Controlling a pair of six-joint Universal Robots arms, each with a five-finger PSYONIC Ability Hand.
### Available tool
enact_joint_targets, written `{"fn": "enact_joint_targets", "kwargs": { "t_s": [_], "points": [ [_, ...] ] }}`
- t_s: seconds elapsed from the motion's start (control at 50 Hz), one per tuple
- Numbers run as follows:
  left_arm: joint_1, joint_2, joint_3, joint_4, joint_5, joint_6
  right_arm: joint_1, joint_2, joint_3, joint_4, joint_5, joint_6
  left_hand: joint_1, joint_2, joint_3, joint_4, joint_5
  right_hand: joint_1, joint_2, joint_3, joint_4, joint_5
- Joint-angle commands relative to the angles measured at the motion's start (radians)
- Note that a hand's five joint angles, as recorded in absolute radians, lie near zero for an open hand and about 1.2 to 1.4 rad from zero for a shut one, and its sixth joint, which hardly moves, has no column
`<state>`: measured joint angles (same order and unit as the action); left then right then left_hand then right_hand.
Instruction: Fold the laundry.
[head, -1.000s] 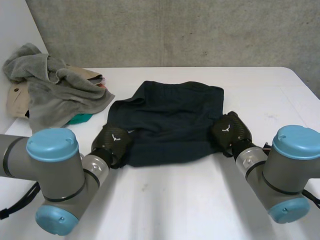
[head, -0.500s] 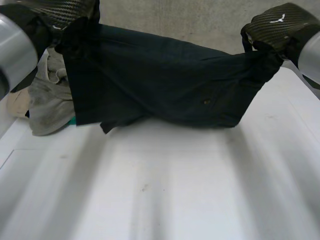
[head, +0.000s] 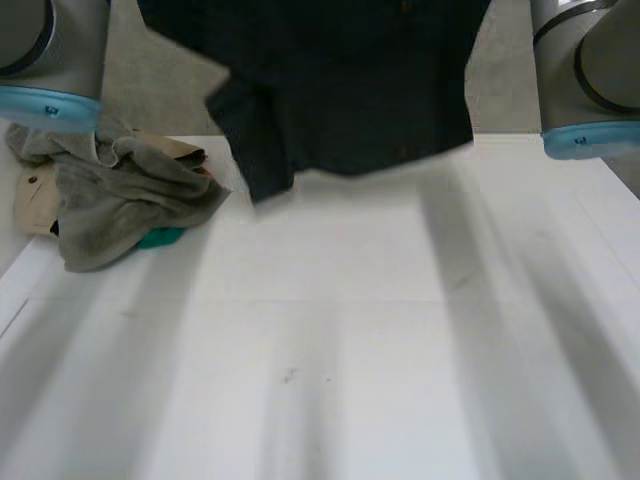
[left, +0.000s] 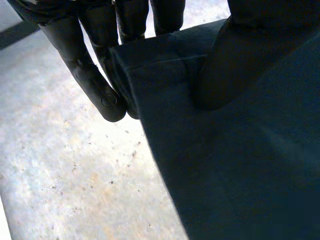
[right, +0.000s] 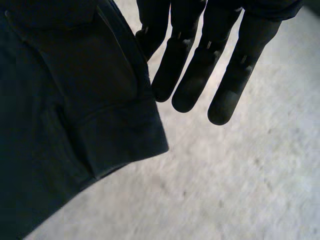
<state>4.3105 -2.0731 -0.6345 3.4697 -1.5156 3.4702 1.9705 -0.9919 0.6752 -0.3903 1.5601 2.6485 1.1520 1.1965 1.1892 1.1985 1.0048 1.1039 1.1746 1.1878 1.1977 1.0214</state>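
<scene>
Head view: dark navy fabric garment (head: 350, 90) hung in the air between the left arm (head: 50, 50) and the right arm (head: 590, 70), its lower edge clear of the white desk (head: 400, 350). One flap drooped lower on the left arm's side. Crumpled grey towel heap (head: 120, 200) lay on the desk, out beyond the left arm.

Left wrist view: left hand (left: 95, 65) gripped a hemmed corner of the garment. Thumb pressed on the near face of the cloth, fingers backed it from behind. Rest of the cloth fell away below the fingertips.

Right wrist view: right hand (right: 200, 65) had its fingers straight and slightly spread. Another hemmed corner sat at the thumb side, apparently pinched between the thumb and the nearest finger.

Judgement: step in hand was the lift and spread before the first fold. Next move calls for drawing the two hands apart to even the top edge, then lowering the cloth flat onto the desk, clear of the towel heap.
</scene>
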Motion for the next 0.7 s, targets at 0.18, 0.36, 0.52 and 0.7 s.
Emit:
{"fn": "enact_joint_targets", "kwargs": {
  "t_s": [0.18,0.36,0.52,0.7],
  "points": [
    [-0.014,0.022,-0.506,-0.081,-0.003,-0.011,-0.024,0.058,0.304,0.114,-0.060,-0.013,0.244,0.200,0.207,0.198,0.217,0.292,0.222,0.208,0.199,0.200],
    [-0.072,-0.015,-0.769,-0.110,0.011,-0.010,-0.022,0.070,0.596,0.131,-0.061,-0.097,0.244,0.200,0.207,0.198,0.217,0.292,0.222,0.208,0.199,0.200],
    [-0.112,0.224,-0.994,-0.331,0.037,0.026,-0.041,-0.144,0.845,0.327,-0.071,-0.264,0.244,0.200,0.207,0.198,0.217,0.292,0.222,0.208,0.199,0.200],
    [-0.162,0.527,-1.217,-0.771,0.087,0.196,-0.090,-0.485,1.087,0.753,-0.091,-0.464,0.244,0.200,0.207,0.198,0.217,0.292,0.222,0.208,0.199,0.200]
  ]
}}
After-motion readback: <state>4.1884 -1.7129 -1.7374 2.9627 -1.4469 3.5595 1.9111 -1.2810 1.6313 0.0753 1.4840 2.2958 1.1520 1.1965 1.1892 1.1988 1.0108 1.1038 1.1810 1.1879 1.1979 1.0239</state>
